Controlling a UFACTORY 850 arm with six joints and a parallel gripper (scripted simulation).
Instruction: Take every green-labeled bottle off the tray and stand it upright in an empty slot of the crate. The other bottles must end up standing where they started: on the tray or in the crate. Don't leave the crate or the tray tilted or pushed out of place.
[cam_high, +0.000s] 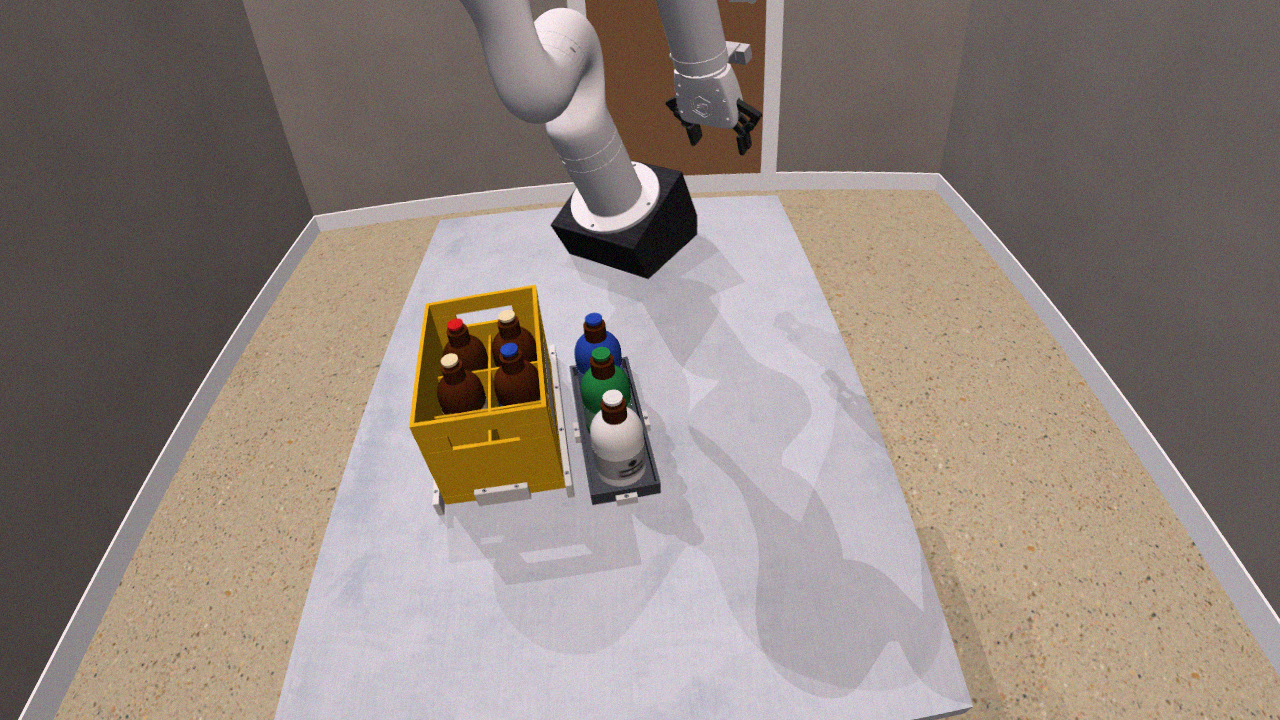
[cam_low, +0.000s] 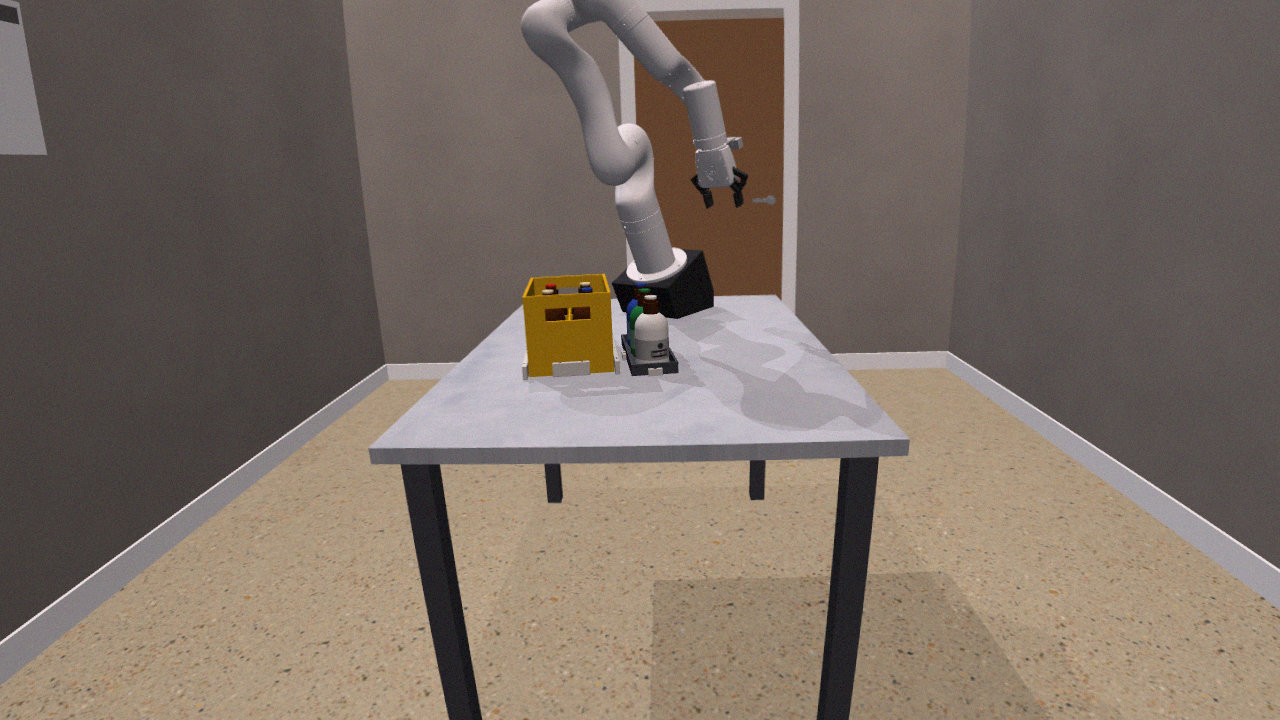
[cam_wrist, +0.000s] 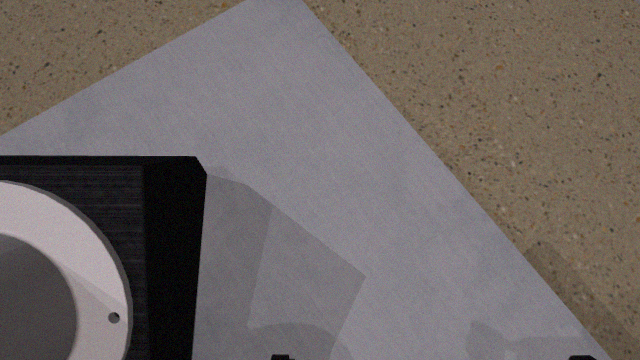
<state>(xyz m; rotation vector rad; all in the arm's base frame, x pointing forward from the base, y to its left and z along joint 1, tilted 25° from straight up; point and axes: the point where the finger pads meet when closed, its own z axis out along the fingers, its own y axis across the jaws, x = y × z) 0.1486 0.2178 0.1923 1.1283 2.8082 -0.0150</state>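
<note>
A green-labeled bottle (cam_high: 604, 385) (cam_low: 636, 308) stands in the middle of the dark tray (cam_high: 648, 483) (cam_low: 651, 366), between a blue-labeled bottle (cam_high: 595, 344) behind it and a white-labeled bottle (cam_high: 616, 443) (cam_low: 649, 333) in front. The yellow crate (cam_high: 487, 443) (cam_low: 567, 326) stands left of the tray and holds several brown bottles (cam_high: 460, 386); its front slots look empty. My gripper (cam_high: 717, 132) (cam_low: 721, 191) is open and empty, high above the table's back right part, far from the tray. The wrist view shows only the table, the floor and the arm's base.
The arm's black base (cam_high: 631, 228) (cam_low: 671, 286) (cam_wrist: 170, 240) stands at the back of the grey table (cam_high: 760, 555) (cam_low: 626, 420) (cam_wrist: 310, 150). White brackets (cam_high: 501, 490) hold the crate and tray in place.
</note>
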